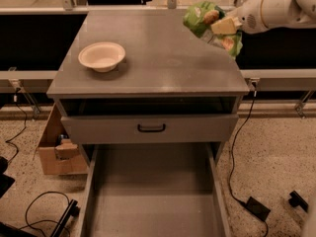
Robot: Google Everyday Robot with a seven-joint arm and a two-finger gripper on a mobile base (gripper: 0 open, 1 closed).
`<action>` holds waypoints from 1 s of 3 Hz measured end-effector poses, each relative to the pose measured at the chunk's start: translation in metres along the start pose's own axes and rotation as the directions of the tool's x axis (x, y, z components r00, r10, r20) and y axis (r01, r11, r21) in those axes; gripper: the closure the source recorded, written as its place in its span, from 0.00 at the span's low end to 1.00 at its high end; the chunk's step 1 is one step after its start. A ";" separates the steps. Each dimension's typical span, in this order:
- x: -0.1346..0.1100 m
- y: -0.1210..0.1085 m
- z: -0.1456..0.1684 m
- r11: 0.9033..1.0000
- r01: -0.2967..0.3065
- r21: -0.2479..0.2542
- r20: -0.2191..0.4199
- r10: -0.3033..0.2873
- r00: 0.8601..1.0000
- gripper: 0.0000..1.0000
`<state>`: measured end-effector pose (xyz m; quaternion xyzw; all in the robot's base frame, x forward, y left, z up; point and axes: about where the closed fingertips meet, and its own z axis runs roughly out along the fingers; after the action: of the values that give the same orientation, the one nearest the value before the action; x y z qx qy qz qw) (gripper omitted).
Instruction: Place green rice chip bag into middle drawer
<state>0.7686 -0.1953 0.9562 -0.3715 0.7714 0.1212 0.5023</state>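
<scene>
Item: green rice chip bag. Crinkled, bright green with white patches and tan chip pictures. It is held up at the right rear corner of the desk, and its lower end hangs past the desk's right edge. I cannot tell whether it touches the top.

Item: tool. It sits on the end of a white arm that reaches in from the upper right. Its tan fingers are clamped on the middle of the bag.

Item: middle drawer. Wide grey box, pulled fully out at the front of the desk, low in view. It has a flat floor and thin side walls. It is well apart from the bag.

Item: upper drawer front. Grey, with a small black handle. It stands slightly out, just above the open drawer.

Item: bowl. Cream, round and upright, on the left side of the desk top, well apart from the bag.

Item: cardboard box. On the speckled floor, at the desk's left side.

Item: black cables. They trail over the floor to the right and left of the desk. A small black power brick lies at lower right.
</scene>
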 end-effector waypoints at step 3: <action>0.009 0.131 -0.175 0.999 -0.004 0.044 0.010 0.004 1.000 1.00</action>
<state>0.5558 -0.2062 1.0055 -0.3579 0.7721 0.1070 0.5142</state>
